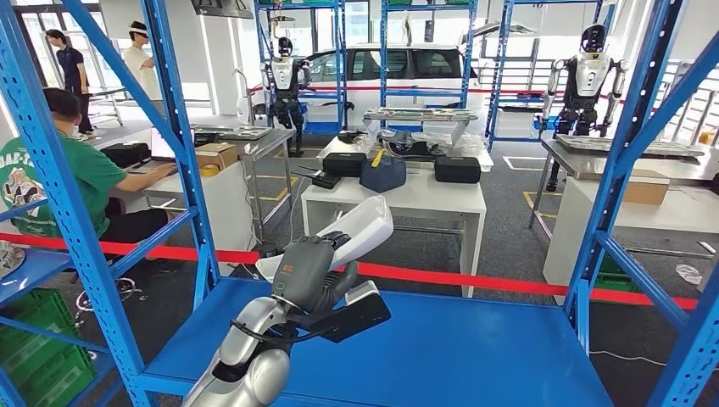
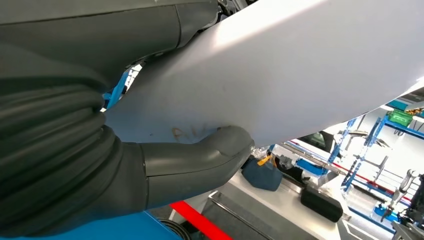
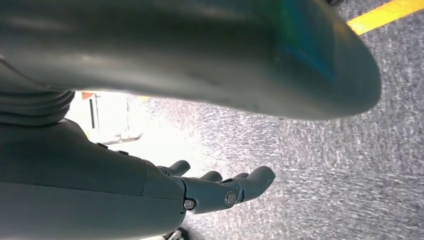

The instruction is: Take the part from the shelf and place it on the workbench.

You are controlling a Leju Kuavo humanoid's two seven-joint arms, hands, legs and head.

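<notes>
left hand (image 1: 309, 275) holds white part (image 1: 360, 225) tilted up toward its right

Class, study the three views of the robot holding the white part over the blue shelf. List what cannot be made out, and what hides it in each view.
- Left hand fingers, head view: wrapped behind the white part.
- White part's full shape, left wrist view: cut off by the frame edges.
- Orange marking on the part, left wrist view: too faint to read.
- Right hand, right wrist view: partly hidden by its blurred thumb.

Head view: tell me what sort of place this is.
Likely a robotics test workshop: blue steel shelving, two humanoid robots on stands, a white van parked indoors, and a red barrier tape.
</notes>
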